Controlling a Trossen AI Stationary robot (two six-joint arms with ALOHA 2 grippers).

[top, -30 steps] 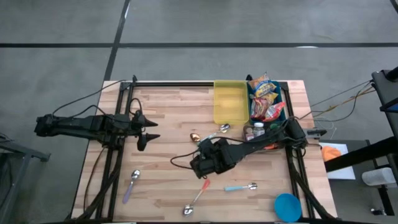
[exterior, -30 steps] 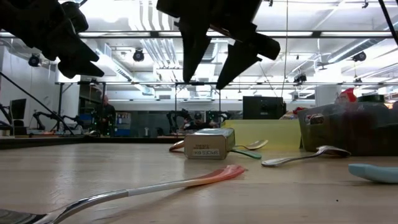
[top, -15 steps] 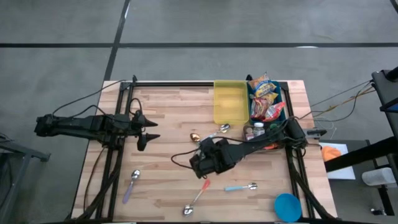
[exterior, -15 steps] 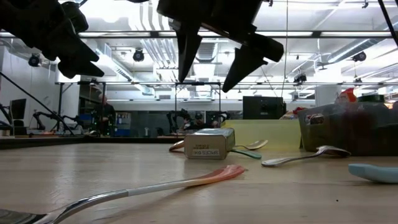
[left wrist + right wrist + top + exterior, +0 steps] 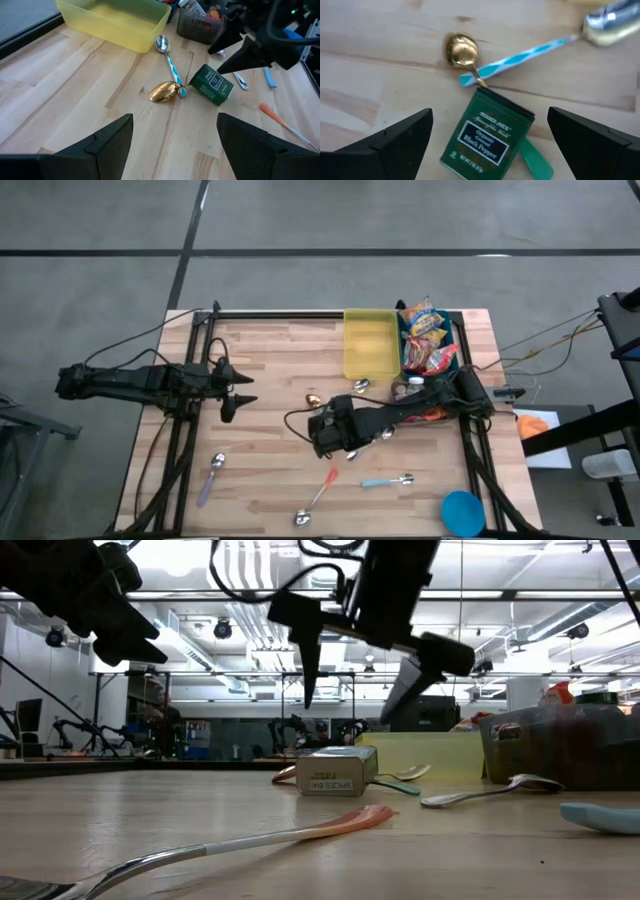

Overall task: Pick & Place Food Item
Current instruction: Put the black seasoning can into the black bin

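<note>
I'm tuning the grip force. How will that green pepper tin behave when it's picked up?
The green pepper tin looks like a rigid box, so probably stiff rather than squashy. It lies flat, so it shouldn't roll. Its smooth printed faces may be slippery for the open right gripper above it.

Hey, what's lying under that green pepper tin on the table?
A green handle sticks out from beneath the green pepper tin, and the gold spoon runs up to its edge. How far either reaches underneath is hidden.
</note>
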